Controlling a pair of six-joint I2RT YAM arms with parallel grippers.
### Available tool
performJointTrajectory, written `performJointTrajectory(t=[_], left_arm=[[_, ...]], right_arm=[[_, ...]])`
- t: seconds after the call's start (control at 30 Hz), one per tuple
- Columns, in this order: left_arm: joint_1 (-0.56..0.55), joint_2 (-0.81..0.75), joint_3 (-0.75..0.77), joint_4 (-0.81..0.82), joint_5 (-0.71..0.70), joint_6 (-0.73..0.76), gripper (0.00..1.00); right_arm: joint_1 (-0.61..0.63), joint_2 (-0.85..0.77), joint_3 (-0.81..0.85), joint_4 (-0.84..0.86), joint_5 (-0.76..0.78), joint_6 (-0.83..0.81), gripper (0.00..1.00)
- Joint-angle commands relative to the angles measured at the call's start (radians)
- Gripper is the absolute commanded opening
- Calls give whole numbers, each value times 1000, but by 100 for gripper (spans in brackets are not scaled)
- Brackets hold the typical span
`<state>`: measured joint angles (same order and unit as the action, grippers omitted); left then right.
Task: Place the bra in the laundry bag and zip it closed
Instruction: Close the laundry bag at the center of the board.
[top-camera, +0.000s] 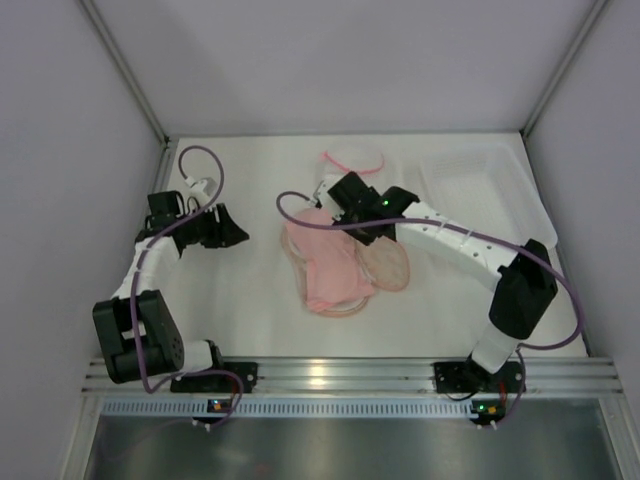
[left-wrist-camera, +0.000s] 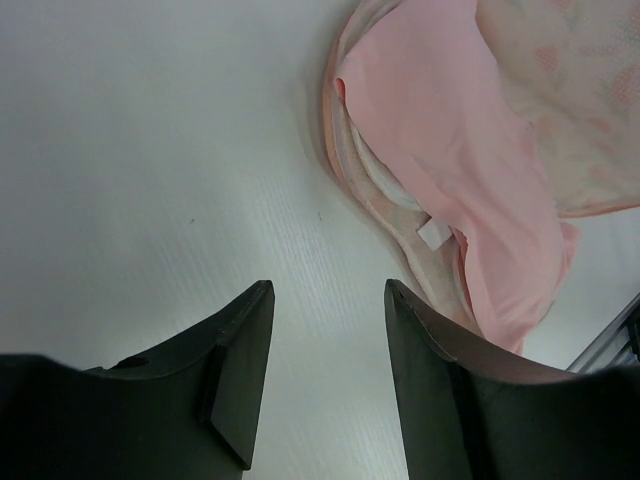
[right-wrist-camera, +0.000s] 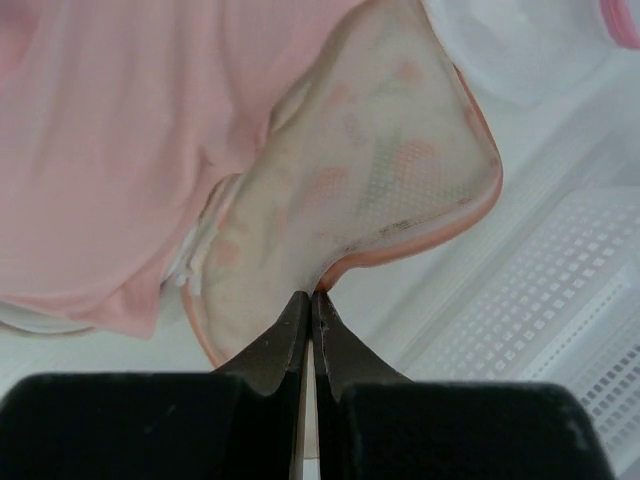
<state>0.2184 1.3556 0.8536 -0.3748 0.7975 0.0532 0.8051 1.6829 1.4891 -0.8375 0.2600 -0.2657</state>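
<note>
The bra (top-camera: 322, 262), a soft, plain salmon-pink piece with a small white tag (left-wrist-camera: 435, 232), lay crumpled near the middle of the counter (top-camera: 240, 300). It was draped over one half of the opened laundry bag (top-camera: 388, 265), so it looked loaded but not yet enclosed. The bag's other half, peach with a faint reddish print, pale mesh lining and pink edging, spread out at 3 o'clock from the bra. The right end effector (right-wrist-camera: 308, 305) was clenched, its tips meeting right at that pink edging. Whether the edging was actually caught between them could not be told. It was probably placed there to fold this half over the garment before zipping. The left end effector (left-wrist-camera: 328, 290) hung released with nothing between its fingers, above bare counter at 9 o'clock from the bra. From there it seemed ready to steady the near side of the bag. A white mesh pouch (top-camera: 352, 158) sat at 12 o'clock and a clear plastic tray (top-camera: 490, 190) at 2 o'clock, both apart from the work.
</note>
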Motion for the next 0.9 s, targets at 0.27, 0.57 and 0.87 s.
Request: performJointTrajectory(t=[0.27,0.57,0.87], left_arm=[[64,-72,-44,16,48,42,54],[122,-78,-39,2,81,25,56],[190,-58,-31,-42,204,60,57]], right_arm=[[275,153,215,-20,84,26,0],[286,256,359,-37,-160,129,45],[31,66,294,41,-529,187,55]])
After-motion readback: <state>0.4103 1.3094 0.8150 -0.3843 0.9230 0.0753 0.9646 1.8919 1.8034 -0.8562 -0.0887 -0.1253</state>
